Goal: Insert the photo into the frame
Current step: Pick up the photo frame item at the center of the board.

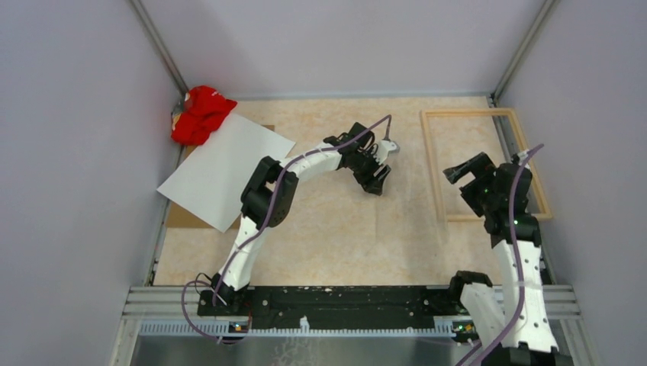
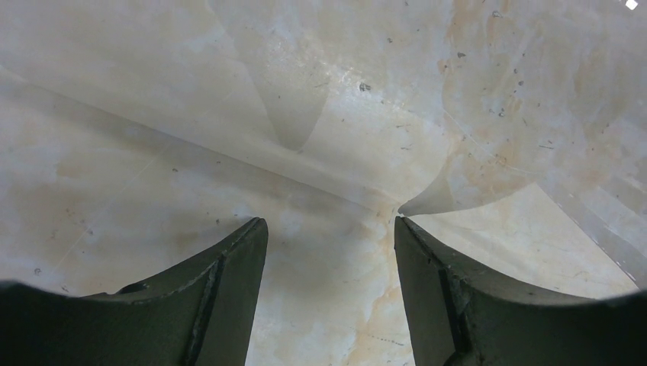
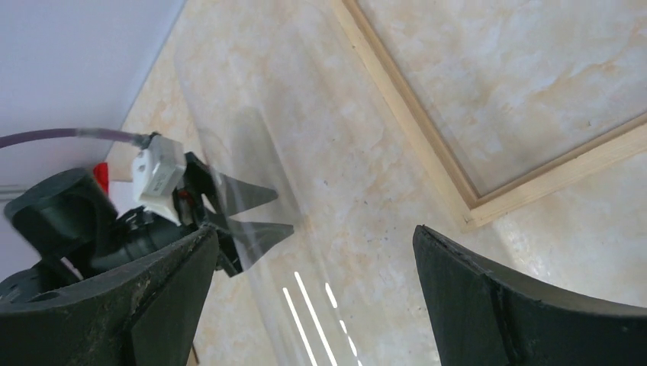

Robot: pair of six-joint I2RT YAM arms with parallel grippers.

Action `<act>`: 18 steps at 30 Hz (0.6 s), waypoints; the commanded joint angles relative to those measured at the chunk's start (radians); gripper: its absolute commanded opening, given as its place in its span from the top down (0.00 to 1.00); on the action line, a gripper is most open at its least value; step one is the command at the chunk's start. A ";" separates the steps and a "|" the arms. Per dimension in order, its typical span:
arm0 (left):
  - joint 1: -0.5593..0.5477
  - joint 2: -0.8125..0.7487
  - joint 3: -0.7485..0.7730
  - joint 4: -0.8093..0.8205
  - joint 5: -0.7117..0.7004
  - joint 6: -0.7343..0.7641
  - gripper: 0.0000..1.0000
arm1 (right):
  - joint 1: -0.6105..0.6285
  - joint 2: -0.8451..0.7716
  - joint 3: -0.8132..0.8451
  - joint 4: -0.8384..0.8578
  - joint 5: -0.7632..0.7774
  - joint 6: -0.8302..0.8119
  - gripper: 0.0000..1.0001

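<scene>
Left gripper point(image 2: 329, 225) hovers low over the table with jaws spread on nothing. Right gripper point(image 3: 314, 231), spread wide, hangs beside the frame point(image 1: 467, 112). The photo point(image 1: 225, 169) lies face-down well off to the left gripper's left, overhanging the backing board point(image 1: 181, 217). It is probably light and floppy, so pinch an overhanging corner.

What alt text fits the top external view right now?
The photo lies white side up on a brown board at the table's left, next to a red cloth, well apart from the empty wooden frame at right. The left gripper hangs mid-table, and the right gripper is beside the frame's left rail.
</scene>
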 commanded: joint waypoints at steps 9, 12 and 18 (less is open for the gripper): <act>-0.028 0.106 -0.048 -0.119 -0.019 -0.027 0.31 | -0.008 -0.285 0.081 -0.585 -0.294 0.107 0.01; -0.027 0.103 -0.049 -0.118 -0.022 -0.027 0.31 | -0.008 -0.332 0.044 -0.671 -0.397 0.119 0.01; -0.027 0.097 -0.054 -0.115 -0.025 -0.025 0.31 | -0.008 -0.348 0.090 -0.812 -0.429 0.119 0.01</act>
